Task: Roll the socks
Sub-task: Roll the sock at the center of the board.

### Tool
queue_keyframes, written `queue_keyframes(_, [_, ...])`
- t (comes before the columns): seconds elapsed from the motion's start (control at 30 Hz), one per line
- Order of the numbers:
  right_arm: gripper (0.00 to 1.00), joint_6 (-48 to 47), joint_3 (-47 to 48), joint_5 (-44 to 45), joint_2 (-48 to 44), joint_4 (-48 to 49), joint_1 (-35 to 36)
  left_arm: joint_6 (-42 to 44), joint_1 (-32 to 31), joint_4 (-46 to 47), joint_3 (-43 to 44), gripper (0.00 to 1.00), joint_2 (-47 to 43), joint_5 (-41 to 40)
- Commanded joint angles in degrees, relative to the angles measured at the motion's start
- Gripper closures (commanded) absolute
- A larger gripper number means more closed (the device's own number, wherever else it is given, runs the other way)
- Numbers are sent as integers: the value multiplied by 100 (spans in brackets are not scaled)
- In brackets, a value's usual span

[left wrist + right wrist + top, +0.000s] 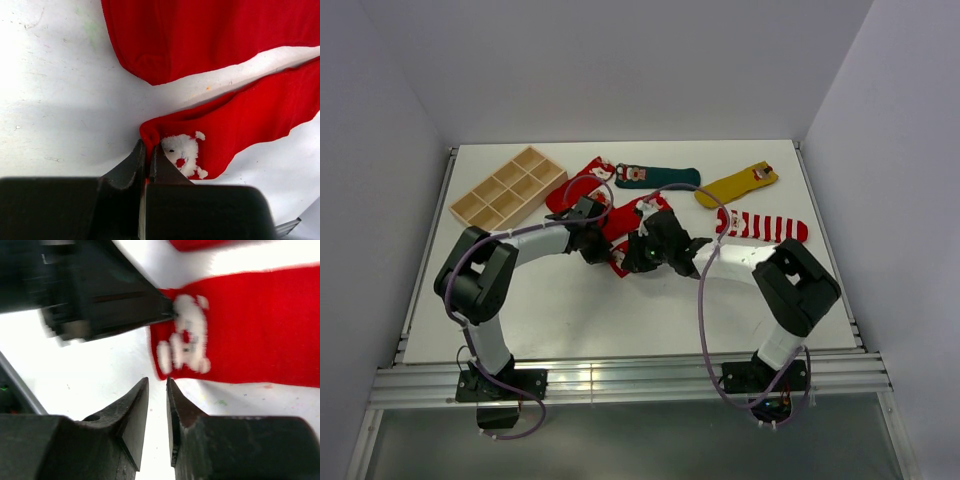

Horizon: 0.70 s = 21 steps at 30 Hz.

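A red sock [240, 125] with a white figure patch [182, 150] lies mid-table. My left gripper [148, 147] is shut on the edge of its cuff. Just below the same cuff [165, 365] is my right gripper [157, 382], its jaws a narrow gap apart with only bare table between them. The left gripper's fingers [125, 305] show in the right wrist view, pinching the cuff's other corner. From above, both grippers meet at this red sock [632, 222]. A second red sock [575, 185], a dark green sock [660, 177], a mustard yellow sock [738, 184] and a red-and-white striped sock [765, 226] lie flat behind.
A wooden compartment tray [507, 187] stands at the back left. White walls close in the table on three sides. The second red sock [200, 35] lies close above the held one in the left wrist view.
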Motion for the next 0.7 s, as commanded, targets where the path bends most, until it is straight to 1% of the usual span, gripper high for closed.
queue_keyframes(0.0, [70, -767, 190, 1122, -446, -330, 445, 218, -40, -360, 117, 100, 153, -321])
queue_keyframes(0.1, [64, -1058, 199, 1564, -438, -313, 753, 209, -49, -334, 82, 100, 153, -251])
queue_keyframes(0.2, [63, -1260, 269, 1915, -324, -295, 938, 191, -57, -334, 56, 100, 162, -233])
queue_keyframes(0.4, [62, -1515, 479, 2303, -51, -321, 1105, 270, -84, -404, 161, 100, 206, -260])
queue_keyframes(0.67, [60, -1700, 673, 2233, 265, -356, 1158, 341, -84, -457, 232, 100, 206, -295])
